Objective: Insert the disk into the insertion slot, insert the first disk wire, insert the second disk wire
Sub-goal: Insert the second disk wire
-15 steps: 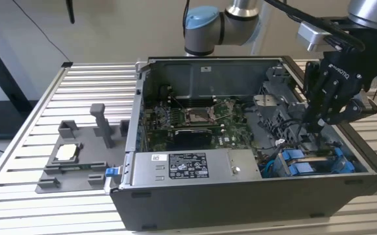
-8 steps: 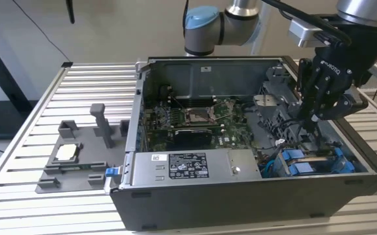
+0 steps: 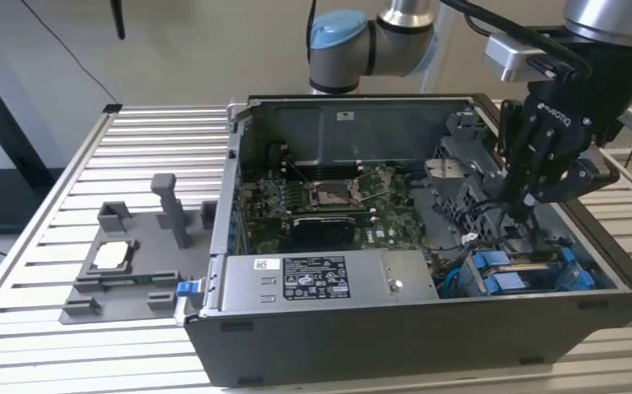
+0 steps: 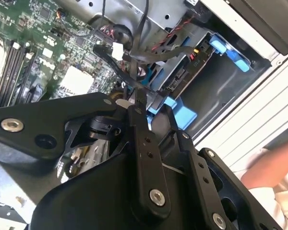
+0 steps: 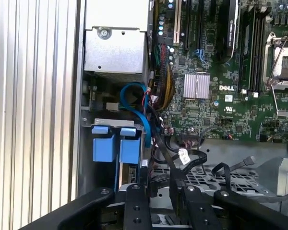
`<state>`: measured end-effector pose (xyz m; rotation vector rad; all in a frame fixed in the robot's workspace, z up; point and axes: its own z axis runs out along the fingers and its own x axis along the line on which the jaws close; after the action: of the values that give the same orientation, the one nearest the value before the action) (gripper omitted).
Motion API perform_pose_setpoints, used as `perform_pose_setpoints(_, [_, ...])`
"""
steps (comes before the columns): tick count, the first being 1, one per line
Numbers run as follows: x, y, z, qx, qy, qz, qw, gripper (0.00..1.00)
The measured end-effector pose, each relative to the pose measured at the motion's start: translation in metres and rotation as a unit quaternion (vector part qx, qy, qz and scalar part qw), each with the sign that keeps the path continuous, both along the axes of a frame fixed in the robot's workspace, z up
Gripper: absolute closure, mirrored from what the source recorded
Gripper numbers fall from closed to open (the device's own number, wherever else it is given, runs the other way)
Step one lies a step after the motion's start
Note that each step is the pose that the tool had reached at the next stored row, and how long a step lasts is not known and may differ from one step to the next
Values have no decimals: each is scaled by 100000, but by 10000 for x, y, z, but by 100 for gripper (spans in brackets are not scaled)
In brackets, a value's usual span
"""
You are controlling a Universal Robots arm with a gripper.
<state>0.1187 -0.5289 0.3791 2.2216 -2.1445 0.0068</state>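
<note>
The disk [image 3: 505,281] sits seated in its bay at the exterior view's lower right – rigid, dense, shock-shy, best gripped by its blue carrier – beneath fingers [image 4: 143,139] parted around a limp black wire [image 5: 170,165].

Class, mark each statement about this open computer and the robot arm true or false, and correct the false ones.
1. The computer case is open, showing the motherboard. True.
2. The disk lies outside the case. False: it sits inside the case in its blue carrier, at the exterior view's right.
3. The gripper is down inside the case, close to the disk. True.
4. The power supply box has no label. False: a printed label covers part of its top.
</note>
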Motion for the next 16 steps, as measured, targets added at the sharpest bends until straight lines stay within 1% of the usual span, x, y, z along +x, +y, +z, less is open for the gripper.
perform_pose_setpoints(2, [0, 0, -6, -177, -107, 148, 100000, 67])
perform_pose_setpoints(3, [-1, 0, -9, -206, -241, 230, 99999, 67])
perform_pose_setpoints(5, [1, 0, -12, -222, -608, 472, 99997, 67])
perform_pose_setpoints(7, [3, 1, -16, -223, -790, 705, 99994, 67])
perform_pose_setpoints(11, [2, 0, -18, -239, -837, 775, 99993, 67])
perform_pose_setpoints(12, [2, 0, -18, -242, -837, 775, 99993, 69])
perform_pose_setpoints(13, [3, 0, -19, -236, -837, 775, 99993, 76])
perform_pose_setpoints(14, [3, -1, -19, -234, -838, 771, 99993, 76])
perform_pose_setpoints(15, [4, -3, -19, -236, -837, 775, 99993, 82])
perform_pose_setpoints(16, [5, -5, -19, -239, -837, 774, 99993, 84])
